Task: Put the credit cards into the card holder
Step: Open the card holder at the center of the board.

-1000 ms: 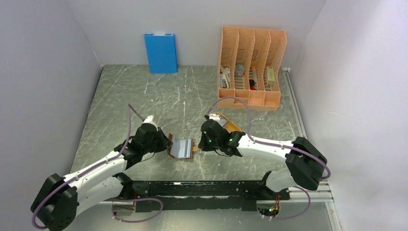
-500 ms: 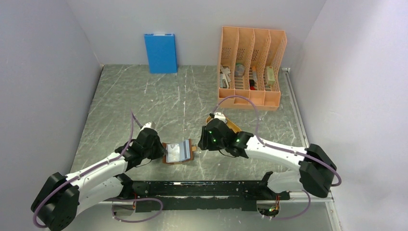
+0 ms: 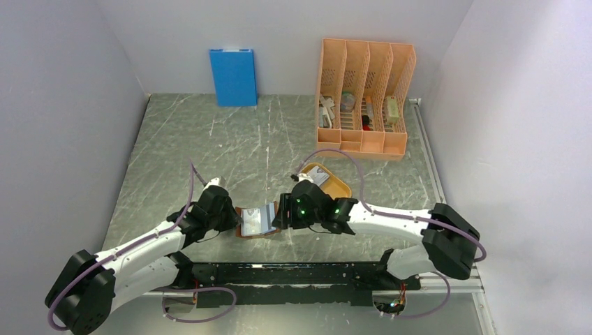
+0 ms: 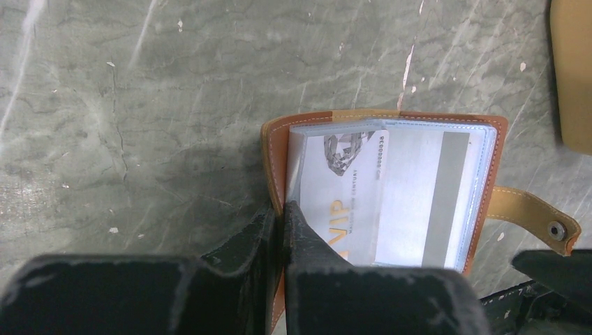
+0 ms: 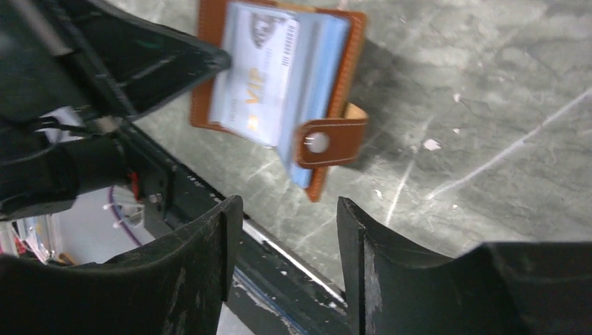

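The card holder lies open on the table near the front edge, a brown leather wallet with clear sleeves and a snap strap. A pale credit card with gold "VIP" lettering sits in its sleeves, also seen in the right wrist view. My left gripper is shut on the holder's left leather edge. My right gripper is open just right of the holder, above its strap side, with nothing between its fingers. A loose card shows in the orange tray.
An orange oval tray lies behind my right gripper, its edge visible in the left wrist view. A tall orange file rack and an upright blue box stand at the back. The black mounting rail runs close below the holder.
My right gripper has opened and shifted left toward the holder. The holder, raised and tilted earlier, now lies flat, slightly nearer the front, with the left gripper still pinching it.
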`<state>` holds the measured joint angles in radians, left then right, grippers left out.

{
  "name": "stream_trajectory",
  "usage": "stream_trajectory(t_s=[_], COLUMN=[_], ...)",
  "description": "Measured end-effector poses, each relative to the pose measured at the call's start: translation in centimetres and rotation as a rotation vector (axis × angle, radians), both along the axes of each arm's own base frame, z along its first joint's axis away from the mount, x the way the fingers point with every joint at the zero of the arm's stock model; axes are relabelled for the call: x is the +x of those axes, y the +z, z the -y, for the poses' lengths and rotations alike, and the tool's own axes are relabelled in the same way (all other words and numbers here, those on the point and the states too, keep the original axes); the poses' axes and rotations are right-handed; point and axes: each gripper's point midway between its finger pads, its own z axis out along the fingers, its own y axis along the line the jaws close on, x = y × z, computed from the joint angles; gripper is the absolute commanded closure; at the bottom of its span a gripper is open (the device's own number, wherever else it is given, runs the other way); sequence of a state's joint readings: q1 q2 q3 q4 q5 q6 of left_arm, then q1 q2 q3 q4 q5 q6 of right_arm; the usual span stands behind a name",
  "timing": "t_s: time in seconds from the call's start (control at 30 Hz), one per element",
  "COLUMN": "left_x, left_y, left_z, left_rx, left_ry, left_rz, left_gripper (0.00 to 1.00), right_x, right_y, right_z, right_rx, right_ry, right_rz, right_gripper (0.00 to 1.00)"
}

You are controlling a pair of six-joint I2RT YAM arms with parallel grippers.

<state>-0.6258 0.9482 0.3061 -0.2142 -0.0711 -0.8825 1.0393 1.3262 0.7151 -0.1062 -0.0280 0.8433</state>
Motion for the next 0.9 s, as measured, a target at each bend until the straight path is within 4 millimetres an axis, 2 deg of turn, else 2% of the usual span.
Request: stream_trajectory(t_s=[0.17, 0.3, 0.57, 0.9], left_x=[0.0, -0.1, -0.1, -0.1], left_y=[0.0, -0.1, -0.2, -0.4], left_z=[0.0, 0.0, -0.1, -0.1], left_rx=[0.0, 0.001, 0.002, 0.005], left_ry=[0.0, 0.0, 0.0, 0.001], left_rz=[0.0, 0.0, -0.003, -0.007], left_gripper=[0.95, 0.95, 0.95, 0.95], right_x=[-0.6, -0.5, 0.0, 1.0], right_y=[-3.8, -4.9, -5.7, -5.0], right_z=[0.9, 0.9, 1.1, 0.5], right_rx=[-0.061, -0.068, -0.054, -0.001], right_ry=[-0.047, -0.073, -0.094, -0.111], right_rz=[-0.083, -0.106, -0.123, -0.106], right_gripper=[0.52, 0.53, 0.52, 0.5])
